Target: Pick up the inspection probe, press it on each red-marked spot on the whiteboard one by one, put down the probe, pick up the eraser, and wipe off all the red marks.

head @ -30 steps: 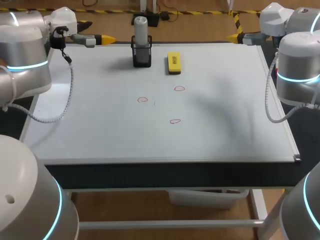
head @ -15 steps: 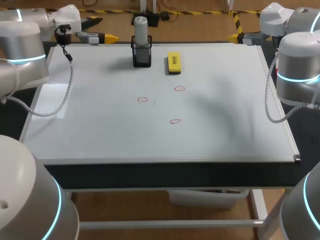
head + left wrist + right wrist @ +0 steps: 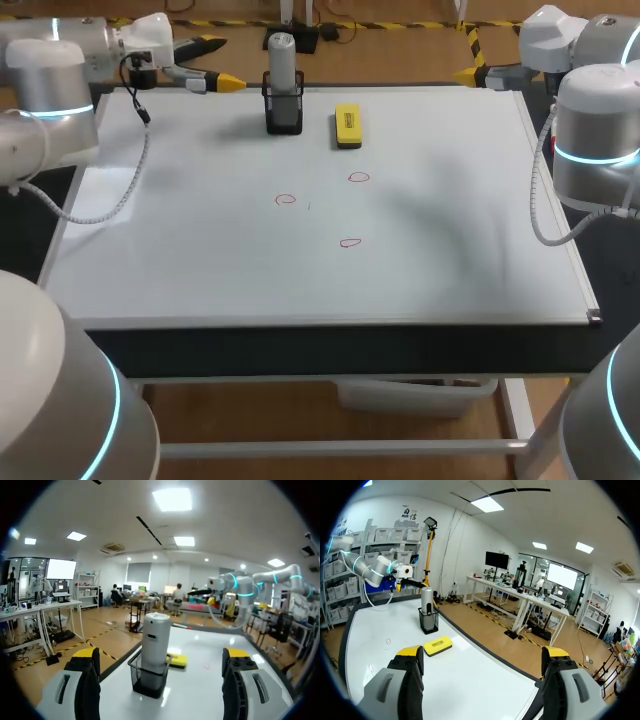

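Head view: my left hand point(image 3: 222, 63) has swung in toward the inspection probe point(image 3: 283, 62), fingers spread, empty. The probe stands in its black holder point(image 3: 284, 115) at the far edge of the desk point(image 3: 450, 200).
Left wrist: probe straight ahead, not yet between the fingers; pickup approach looks begun.
Right wrist: right hand point(image 3: 482, 652) spread, empty, unmoved.

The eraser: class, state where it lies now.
In the head view the yellow eraser lies near the whiteboard's far edge, just right of the black holder with the probe in it.
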Robot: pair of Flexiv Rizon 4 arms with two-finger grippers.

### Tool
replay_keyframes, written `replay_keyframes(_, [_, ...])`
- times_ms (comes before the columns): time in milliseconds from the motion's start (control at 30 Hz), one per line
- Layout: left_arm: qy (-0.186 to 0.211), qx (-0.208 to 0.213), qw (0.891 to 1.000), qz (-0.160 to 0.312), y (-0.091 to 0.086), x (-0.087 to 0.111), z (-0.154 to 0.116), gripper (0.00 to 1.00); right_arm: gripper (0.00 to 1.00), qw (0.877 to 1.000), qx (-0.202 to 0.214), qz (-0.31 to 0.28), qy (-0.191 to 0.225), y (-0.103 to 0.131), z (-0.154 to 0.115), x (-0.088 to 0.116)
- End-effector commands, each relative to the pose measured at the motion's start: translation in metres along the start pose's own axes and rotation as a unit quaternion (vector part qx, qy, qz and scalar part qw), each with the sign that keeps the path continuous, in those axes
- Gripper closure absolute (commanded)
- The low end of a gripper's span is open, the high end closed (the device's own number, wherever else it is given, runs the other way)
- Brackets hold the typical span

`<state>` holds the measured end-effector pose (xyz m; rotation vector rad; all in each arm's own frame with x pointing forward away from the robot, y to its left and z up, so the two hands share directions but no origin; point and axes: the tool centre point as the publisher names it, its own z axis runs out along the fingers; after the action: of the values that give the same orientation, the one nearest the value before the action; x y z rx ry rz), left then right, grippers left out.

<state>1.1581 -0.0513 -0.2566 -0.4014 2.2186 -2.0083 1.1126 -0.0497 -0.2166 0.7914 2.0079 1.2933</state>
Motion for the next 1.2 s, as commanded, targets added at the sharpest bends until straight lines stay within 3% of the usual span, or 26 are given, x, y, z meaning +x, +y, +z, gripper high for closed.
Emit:
replay_keyframes(33, [0.064, 0.009, 0.998, -0.004, 0.006, -0.009, 0.012, 0.0, 0.0, 1.0, 0.001, 0.0, 0.001, 0.0, 0.0, 0.0])
replay_keyframes(633, [0.114, 0.032, 0.993, 0.0, 0.009, -0.036, 0.046, 0.0, 0.0, 1.0, 0.001, 0.0, 0.001, 0.0, 0.0, 0.0])
replay_keyframes(833, [0.15, 0.045, 0.988, -0.008, 0.009, -0.044, 0.056, 0.0, 0.0, 1.0, 0.001, 0.0, 0.001, 0.0, 0.0, 0.0])
replay_keyframes(1200, [0.188, 0.041, 0.981, -0.014, 0.01, -0.048, 0.082, 0.0, 0.0, 1.0, 0.001, 0.0, 0.001, 0.0, 0.0, 0.0])
